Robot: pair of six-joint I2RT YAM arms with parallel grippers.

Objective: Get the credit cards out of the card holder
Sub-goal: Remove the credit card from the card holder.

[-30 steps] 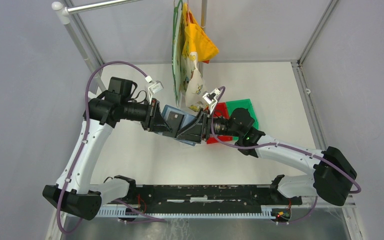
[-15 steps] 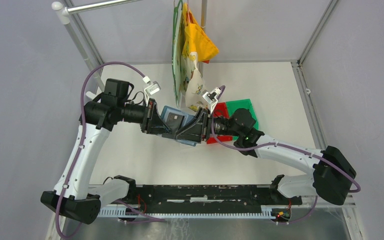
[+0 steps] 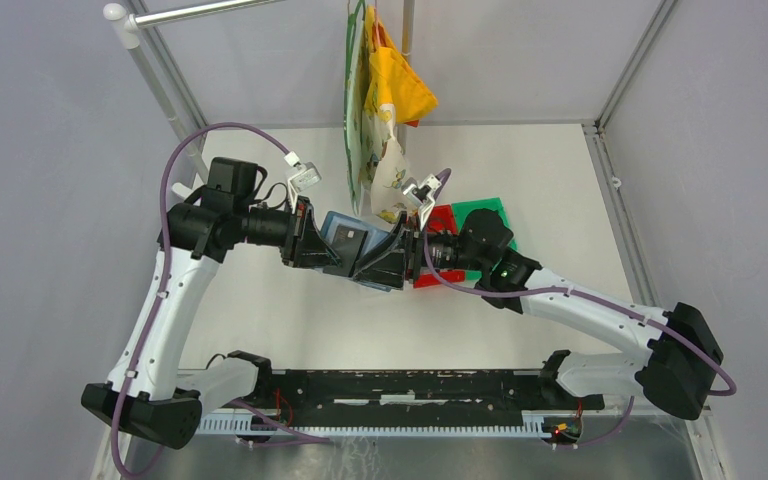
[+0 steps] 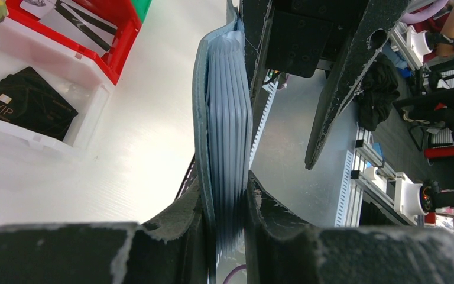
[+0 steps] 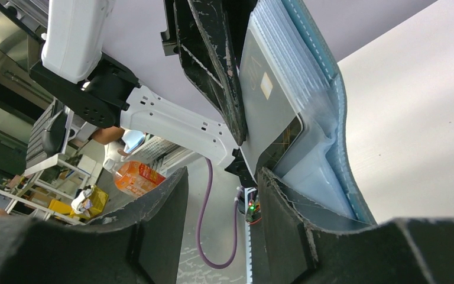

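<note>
The teal-blue card holder (image 3: 352, 243) hangs above the table between the two arms. My left gripper (image 4: 227, 195) is shut on it, clamping its stack of pale blue pockets (image 4: 229, 112) edge-on. In the right wrist view a dark grey credit card (image 5: 266, 100) with a small chip sits in the holder's outer pocket. My right gripper (image 5: 221, 183) is open with nothing in the gap. Its right finger (image 5: 289, 213) lies against the holder's open side, next to that card. From above, my right gripper (image 3: 388, 258) meets my left gripper (image 3: 322, 247) at the holder.
A white bin (image 4: 88, 112) holds black VIP cards (image 4: 26, 103). A red bin (image 4: 115, 56) beside it holds pale cards, and a green bin (image 3: 485, 215) stands behind it. Coloured bags (image 3: 385, 95) hang from a rail above the holder.
The right arm's elbow and base link have swung out to the right. Both grippers stay at the holder, and the left arm has barely shifted.
</note>
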